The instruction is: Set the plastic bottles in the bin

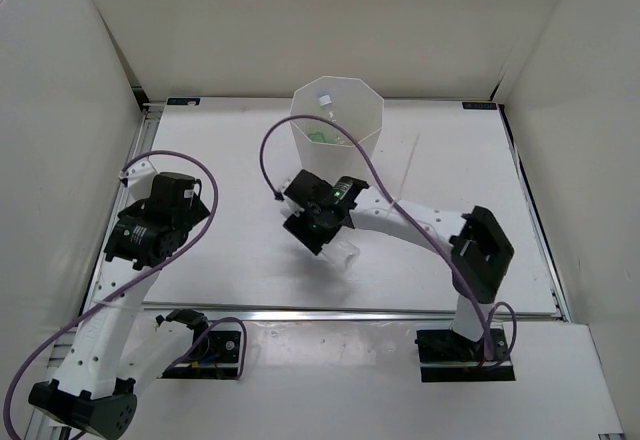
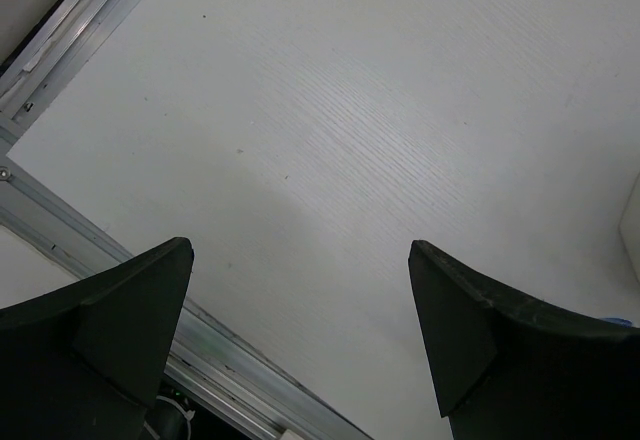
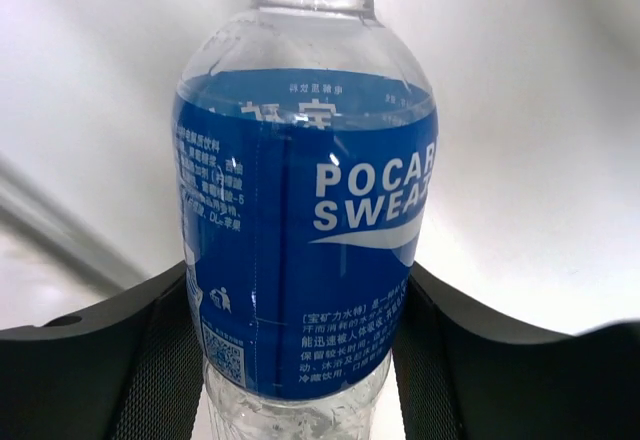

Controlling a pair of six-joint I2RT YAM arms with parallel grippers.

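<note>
WHAT THE CAMERAS MISS: From above, the right pincer covers most of the blue-labelled bottle. Only a clear end pokes out toward the near edge of the white tabletop. In the right wrist view the same bottle fills the frame, its cap cut off at the top and its base cut off below. The right pincer is clamped on the bottle's body, a black finger pressed to each side, and holds it just in front of the bin, which stands upright at the far middle of the tabletop. Deep inside the bin a patch of green appears to be the green bottle, and a small white cap shows near the far wall; the rest of the contents cannot be made out. The left pincer hangs with its jaws spread wide, holding nothing, over bare tabletop beside an aluminium rail. A white shape at that view's right edge is too cut off to identify
</note>
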